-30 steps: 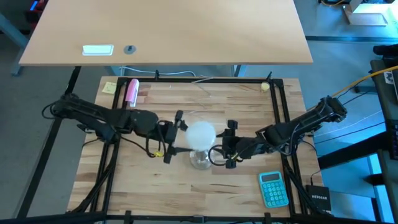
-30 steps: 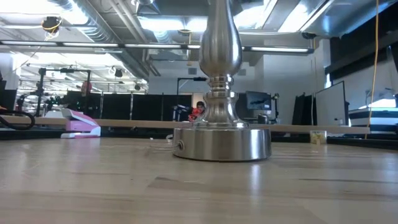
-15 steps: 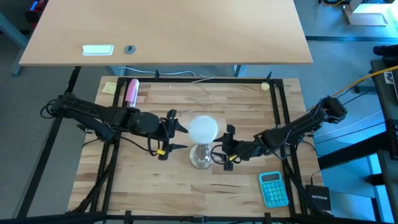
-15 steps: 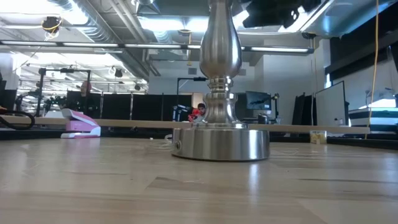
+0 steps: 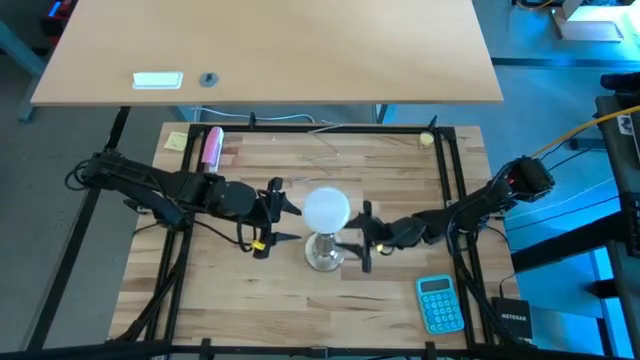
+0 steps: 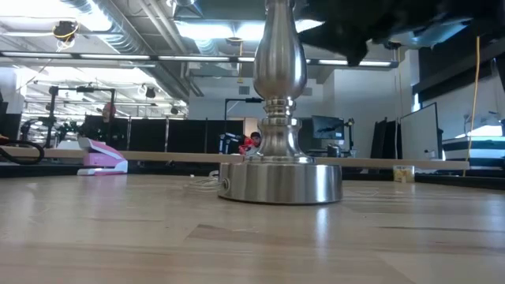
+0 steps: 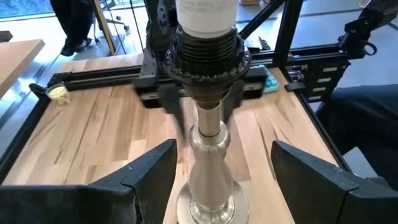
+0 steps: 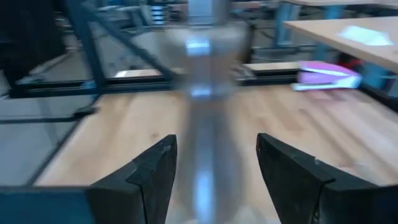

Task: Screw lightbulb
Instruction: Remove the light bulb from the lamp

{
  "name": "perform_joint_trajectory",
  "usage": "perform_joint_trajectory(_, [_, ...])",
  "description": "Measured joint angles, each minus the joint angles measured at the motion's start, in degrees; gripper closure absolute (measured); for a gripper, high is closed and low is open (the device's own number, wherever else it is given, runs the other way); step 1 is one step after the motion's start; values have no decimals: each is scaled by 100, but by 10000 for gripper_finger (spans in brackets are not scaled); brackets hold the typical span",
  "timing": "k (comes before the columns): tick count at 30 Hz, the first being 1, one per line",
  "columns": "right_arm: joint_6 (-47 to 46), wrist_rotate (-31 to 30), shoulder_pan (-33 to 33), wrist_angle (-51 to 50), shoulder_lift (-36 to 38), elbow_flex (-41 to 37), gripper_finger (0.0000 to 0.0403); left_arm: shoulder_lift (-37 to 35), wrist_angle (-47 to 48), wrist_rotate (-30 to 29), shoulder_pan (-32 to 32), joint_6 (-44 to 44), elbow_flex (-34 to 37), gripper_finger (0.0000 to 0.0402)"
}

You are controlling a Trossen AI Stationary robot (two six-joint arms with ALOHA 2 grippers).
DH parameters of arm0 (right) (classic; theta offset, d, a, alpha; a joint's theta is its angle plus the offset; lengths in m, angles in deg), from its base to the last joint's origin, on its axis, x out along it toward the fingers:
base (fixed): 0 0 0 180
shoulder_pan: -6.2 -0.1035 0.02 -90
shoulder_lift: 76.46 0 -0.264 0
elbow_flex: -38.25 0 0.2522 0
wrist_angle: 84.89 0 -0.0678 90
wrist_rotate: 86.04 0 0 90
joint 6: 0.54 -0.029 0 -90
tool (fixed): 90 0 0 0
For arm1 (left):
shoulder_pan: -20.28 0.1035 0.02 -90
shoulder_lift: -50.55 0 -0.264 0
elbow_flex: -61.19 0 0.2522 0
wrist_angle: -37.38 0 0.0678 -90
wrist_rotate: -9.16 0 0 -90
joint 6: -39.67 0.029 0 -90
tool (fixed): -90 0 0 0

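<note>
The white frosted lightbulb (image 5: 326,208) sits with its base in the black socket (image 7: 207,59) on top of the silver lamp stand (image 7: 208,155). The stand rests upright on its round foot (image 6: 280,183) at the table's middle. My left gripper (image 5: 275,216) is open and level, just left of the bulb. In the left wrist view its fingers (image 7: 149,171) stand apart on either side of the stand's stem, short of it. My right gripper (image 5: 360,240) is open at the stand's right, lower down. The blurred stem (image 8: 202,124) shows between its fingers.
A blue calculator (image 5: 440,303) lies near the table's front right. A pink stapler (image 5: 211,147) and a yellow note (image 5: 176,140) lie at the far left. Black frame rails (image 5: 452,180) run along the table's edges. A dark part of the right arm (image 6: 371,28) hangs over the stand.
My left gripper has drawn back a little from the bulb toward the table's left edge and stays open. My right gripper has gone down and toward the lamp stand's stem, its dark shape coming into the top of the low view. The bulb stays in the socket.
</note>
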Motion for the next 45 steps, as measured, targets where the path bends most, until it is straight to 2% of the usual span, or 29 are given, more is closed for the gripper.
perform_joint_trajectory(8, [-59,-42,136,22,-44,354,180,0,13,-2,2,-28,0,151])
perform_joint_trajectory(14, [-314,44,136,62,-473,370,180,0,5,-2,2,-43,0,151])
perform_joint_trajectory(17, [-263,-49,134,652,-834,370,180,0,2,-3,2,-44,0,151])
perform_joint_trajectory(24, [606,-119,140,2149,-1541,372,181,8,-352,-7,2,-148,2,151])
perform_joint_trajectory(27, [776,-154,147,2218,-1583,372,201,9,-737,-7,-6,-304,2,151])
perform_joint_trajectory(30, [872,-233,138,2253,-1582,372,245,19,-744,-7,-12,-304,2,151])
perform_joint_trajectory(35, [892,-326,130,2177,-1572,382,249,109,-1159,-4,149,-322,7,151])
perform_joint_trajectory(38, [1007,-431,129,2196,-1572,383,249,109,-1340,-72,168,-681,7,151])
perform_joint_trajectory(40, [1102,-589,129,2247,-1572,382,249,147,-1366,-479,-24,-762,7,151])
perform_joint_trajectory(45, [1459,-1304,191,2064,-1530,545,249,252,-1563,-2679,-679,-520,7,151])
